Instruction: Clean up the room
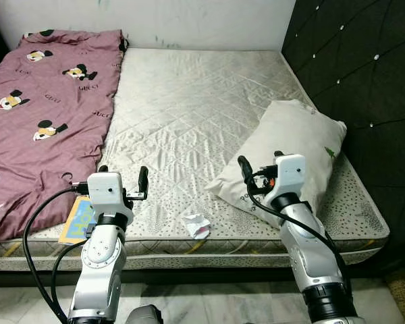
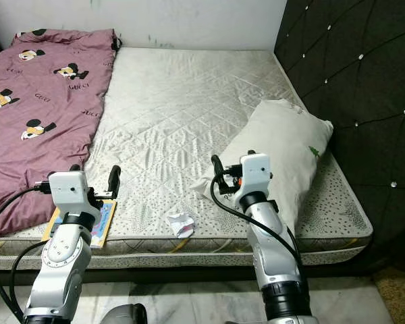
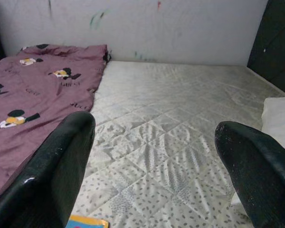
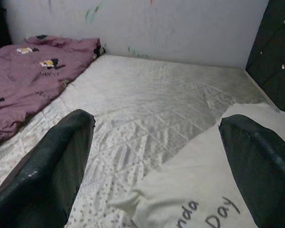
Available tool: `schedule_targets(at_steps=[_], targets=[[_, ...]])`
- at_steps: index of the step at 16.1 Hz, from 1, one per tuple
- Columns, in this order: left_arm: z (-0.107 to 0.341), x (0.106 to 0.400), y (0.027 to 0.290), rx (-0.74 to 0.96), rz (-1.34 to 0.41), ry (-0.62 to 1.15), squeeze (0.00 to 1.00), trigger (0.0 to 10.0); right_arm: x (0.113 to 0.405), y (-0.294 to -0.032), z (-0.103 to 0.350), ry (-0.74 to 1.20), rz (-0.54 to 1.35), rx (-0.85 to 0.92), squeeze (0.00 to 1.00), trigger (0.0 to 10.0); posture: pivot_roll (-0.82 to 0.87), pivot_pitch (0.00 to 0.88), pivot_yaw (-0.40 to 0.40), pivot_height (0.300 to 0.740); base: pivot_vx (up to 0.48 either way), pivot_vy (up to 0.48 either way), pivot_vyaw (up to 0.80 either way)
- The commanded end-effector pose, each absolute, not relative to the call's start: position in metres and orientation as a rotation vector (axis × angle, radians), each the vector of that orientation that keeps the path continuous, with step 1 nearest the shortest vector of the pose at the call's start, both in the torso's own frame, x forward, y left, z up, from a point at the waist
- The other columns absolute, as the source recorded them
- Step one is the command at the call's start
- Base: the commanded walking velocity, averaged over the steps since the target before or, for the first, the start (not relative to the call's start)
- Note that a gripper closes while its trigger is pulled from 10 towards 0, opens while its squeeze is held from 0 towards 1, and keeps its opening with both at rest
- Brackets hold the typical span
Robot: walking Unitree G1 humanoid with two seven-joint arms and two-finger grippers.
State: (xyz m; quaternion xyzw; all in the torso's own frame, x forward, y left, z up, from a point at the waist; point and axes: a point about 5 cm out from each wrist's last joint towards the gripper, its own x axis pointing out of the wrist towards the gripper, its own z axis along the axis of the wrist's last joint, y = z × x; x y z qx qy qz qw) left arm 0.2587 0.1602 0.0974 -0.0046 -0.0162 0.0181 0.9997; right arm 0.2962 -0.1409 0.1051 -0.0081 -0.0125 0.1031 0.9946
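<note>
Quilted white mattress (image 1: 189, 108) fills centre frame. One maroon cartoon-print blanket (image 1: 44, 101) covers its left side; one black tufted headboard (image 1: 364, 81) runs down the right. One white pillow (image 1: 300, 145) lies at centre right, its corner under the right end effector (image 1: 260, 162), fingers spread. One crumpled wrapper (image 1: 196, 225) sits at lower centre near the mattress edge. One yellow-and-blue book (image 2: 102, 223) lies lower left, partly hidden by the left end effector (image 1: 122, 177), also spread, empty.
</note>
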Motion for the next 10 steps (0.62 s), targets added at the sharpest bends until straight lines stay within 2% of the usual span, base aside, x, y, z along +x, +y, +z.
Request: schedule_targets(at_steps=[1,3,6,7,9,10], targets=[[0.099,0.258,0.161,-0.014,0.042,-0.033,0.00,10.0,0.296,-0.144,0.108,-0.027,0.204,-0.054,0.00,10.0,-0.02,0.047,-0.029,0.740,0.000,0.000,0.00],[0.099,0.258,0.160,-0.014,0.033,-0.033,0.00,10.0,0.296,-0.141,0.109,-0.035,0.211,-0.058,0.00,10.0,-0.02,0.046,-0.027,0.740,0.000,0.000,0.80],[0.100,0.259,0.161,-0.012,0.044,-0.033,0.00,10.0,0.297,-0.144,0.112,-0.043,0.195,-0.022,0.00,10.0,-0.02,0.049,-0.025,0.740,0.000,0.000,0.00],[0.096,0.256,0.158,-0.226,-0.014,0.041,0.00,10.0,0.297,-0.148,0.112,-0.039,0.185,-0.016,0.00,10.0,-0.02,0.055,-0.031,0.740,0.000,0.000,0.00],[0.100,0.255,0.167,-0.054,0.033,-0.018,0.00,10.0,0.295,-0.153,0.110,-0.030,0.173,-0.021,0.00,10.0,-0.01,0.066,-0.035,0.740,0.000,0.000,0.00],[0.099,0.253,0.170,-0.023,0.055,-0.020,0.00,10.0,0.293,-0.153,0.109,-0.025,0.172,-0.022,0.00,10.0,-0.01,0.067,-0.034,0.740,0.000,0.000,0.00]])
